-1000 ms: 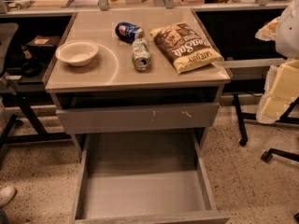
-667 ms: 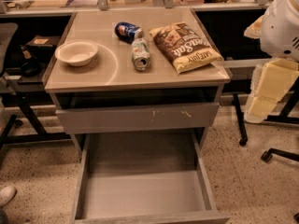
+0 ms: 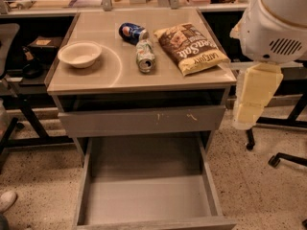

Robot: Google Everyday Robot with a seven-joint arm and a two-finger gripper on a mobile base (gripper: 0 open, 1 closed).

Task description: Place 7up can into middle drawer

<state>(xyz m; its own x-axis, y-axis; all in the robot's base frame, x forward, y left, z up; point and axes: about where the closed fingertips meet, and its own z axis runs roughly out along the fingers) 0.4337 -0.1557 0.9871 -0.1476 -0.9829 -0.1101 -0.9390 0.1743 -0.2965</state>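
Note:
The 7up can (image 3: 145, 56), pale green and silver, lies on its side on the cabinet top (image 3: 96, 78), its shiny end facing the front edge. The middle drawer (image 3: 144, 195) is pulled out wide below and its grey floor is bare. My arm's white housing (image 3: 276, 25) and a pale yellow finger (image 3: 255, 94) hang at the right, beside the cabinet's right edge and apart from the can. My gripper itself shows partly in this view.
A dark blue Pepsi can (image 3: 133, 31) lies just behind the 7up can. A brown chip bag (image 3: 192, 47) lies to its right and a cream bowl (image 3: 79, 54) to its left. A scratched grey drawer front (image 3: 144, 121) sits above the open drawer. Chair wheels (image 3: 276, 159) stand on the floor at right.
My arm has swung in from the right edge, moving left and filling more of the upper right. The cans, bag, bowl and drawer have not moved.

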